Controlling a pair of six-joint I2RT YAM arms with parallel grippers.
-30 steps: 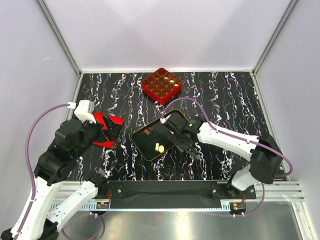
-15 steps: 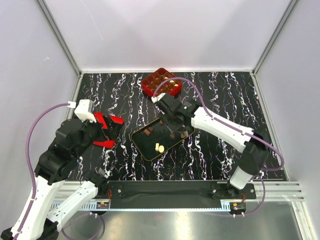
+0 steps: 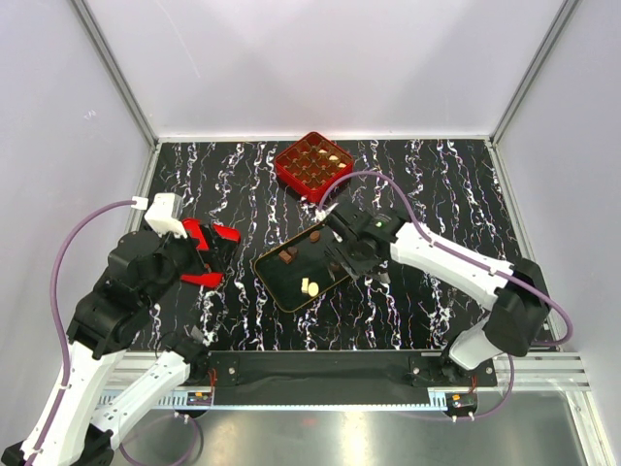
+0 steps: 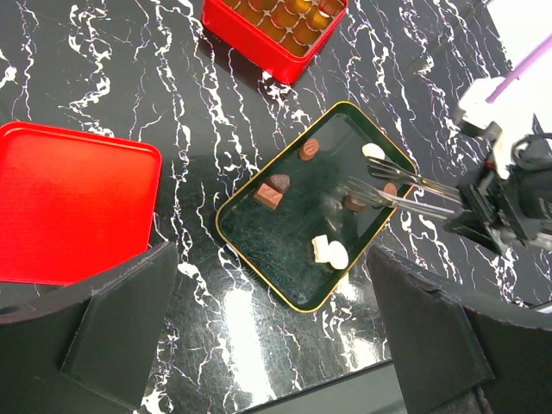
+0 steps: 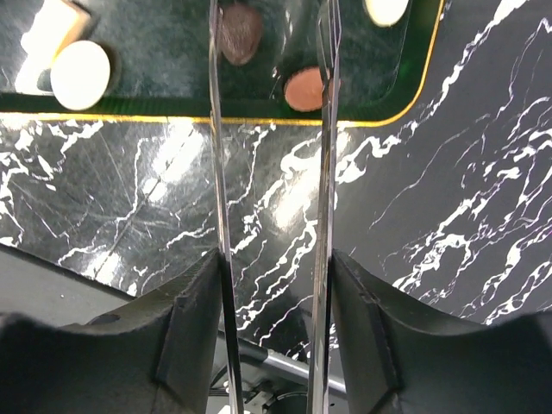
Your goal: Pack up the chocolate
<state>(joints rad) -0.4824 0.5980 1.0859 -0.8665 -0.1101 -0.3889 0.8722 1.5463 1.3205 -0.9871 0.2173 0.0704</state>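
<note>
While the left pincer [image 3: 202,256] hangs above the left part of the desk [image 3: 427,184] with its jaws spread wide and nothing between them, a red lid [image 4: 73,203] lies flat on the desk beneath it. Near the lid's right side, but apart from it, sits the black gold-rimmed tray [image 4: 259,228], turned at an angle to the desk's edge. The chocolate [image 4: 329,252] lies loose in this tray. Two cream bits touch each other near its front rim, two brown ones sit close together toward its left, a round brown one lies near the far rim, and a cream one rests in the right corner. Behind the tray, well apart from it, stands the red gridded box [image 3: 294,184], with more chocolate in some of its cells. From the right, the right pincer [image 5: 269,17] reaches over the tray's right end. Its two long thin metal blades are parted and pinch nothing. In the right wrist view a dark piece [image 5: 240,33] and a reddish-brown piece [image 5: 302,89] lie on the tray floor between the blades, the reddish-brown one just against the right blade.
</note>
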